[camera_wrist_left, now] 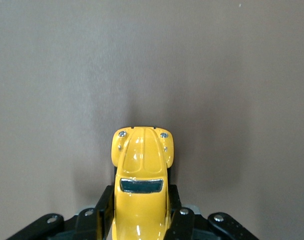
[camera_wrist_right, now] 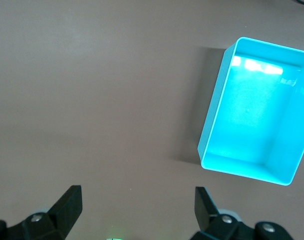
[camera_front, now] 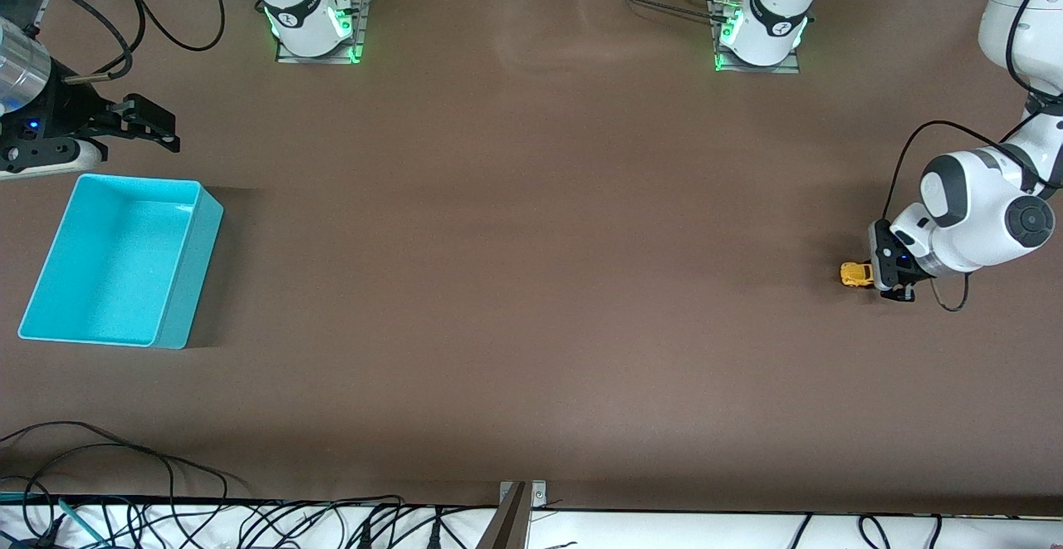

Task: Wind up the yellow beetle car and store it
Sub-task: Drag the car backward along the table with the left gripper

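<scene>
Yellow beetle car: rear end cut off by the lower edge of the left wrist view; wheels hidden between the fingers.
Same car in the front view, at the frame's right: too small for detail, rear hidden by the left gripper.
Right gripper: wrist cut off at the upper left edge.

Even overhead light, soft shadows, perhaps slight glare

Broad bare table between turquoise bin and yellow beetle car, open to passage throughout.
</scene>
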You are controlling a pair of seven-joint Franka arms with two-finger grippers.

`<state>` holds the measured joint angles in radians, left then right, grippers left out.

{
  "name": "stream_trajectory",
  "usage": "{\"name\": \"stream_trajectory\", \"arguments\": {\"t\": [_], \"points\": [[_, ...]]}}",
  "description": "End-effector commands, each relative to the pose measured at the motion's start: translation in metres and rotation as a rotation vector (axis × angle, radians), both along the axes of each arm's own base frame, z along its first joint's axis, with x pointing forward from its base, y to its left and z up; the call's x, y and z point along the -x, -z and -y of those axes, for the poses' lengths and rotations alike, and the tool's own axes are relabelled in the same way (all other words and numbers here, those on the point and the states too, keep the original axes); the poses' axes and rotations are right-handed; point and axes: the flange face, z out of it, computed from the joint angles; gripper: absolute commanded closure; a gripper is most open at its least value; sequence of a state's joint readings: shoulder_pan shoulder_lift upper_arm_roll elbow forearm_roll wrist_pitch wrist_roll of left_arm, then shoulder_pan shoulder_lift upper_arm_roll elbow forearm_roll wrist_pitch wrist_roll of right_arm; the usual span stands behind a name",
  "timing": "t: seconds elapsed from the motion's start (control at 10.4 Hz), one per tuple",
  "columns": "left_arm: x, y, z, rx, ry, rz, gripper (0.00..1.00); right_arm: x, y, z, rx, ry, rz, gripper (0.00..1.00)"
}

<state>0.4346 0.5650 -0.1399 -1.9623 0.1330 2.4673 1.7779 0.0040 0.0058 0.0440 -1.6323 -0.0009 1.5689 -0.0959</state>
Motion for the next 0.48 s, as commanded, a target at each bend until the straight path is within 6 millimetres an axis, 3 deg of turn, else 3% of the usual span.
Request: {"name": "stream_trajectory", "arguments": {"t": [0.0, 0.29, 0.38], "points": [[0.0098, 0.029, -0.0247, 0.033, -0.013, -0.036, 0.85, 0.0014, -0.0074, -0.0003, -0.014, -0.006, 0.012, 0.0], [0.0093, 0.0263, -0.0322, 0.028, -0.024, -0.029, 0.82, 0.0014, -0.0074, -0.0003, -0.014, -0.006, 0.012, 0.0], [0.0085, 0.0248, -0.0326, 0.028, -0.025, -0.026, 0.75, 0.0014, -0.0074, -0.0011, -0.014, -0.007, 0.012, 0.0]]}}
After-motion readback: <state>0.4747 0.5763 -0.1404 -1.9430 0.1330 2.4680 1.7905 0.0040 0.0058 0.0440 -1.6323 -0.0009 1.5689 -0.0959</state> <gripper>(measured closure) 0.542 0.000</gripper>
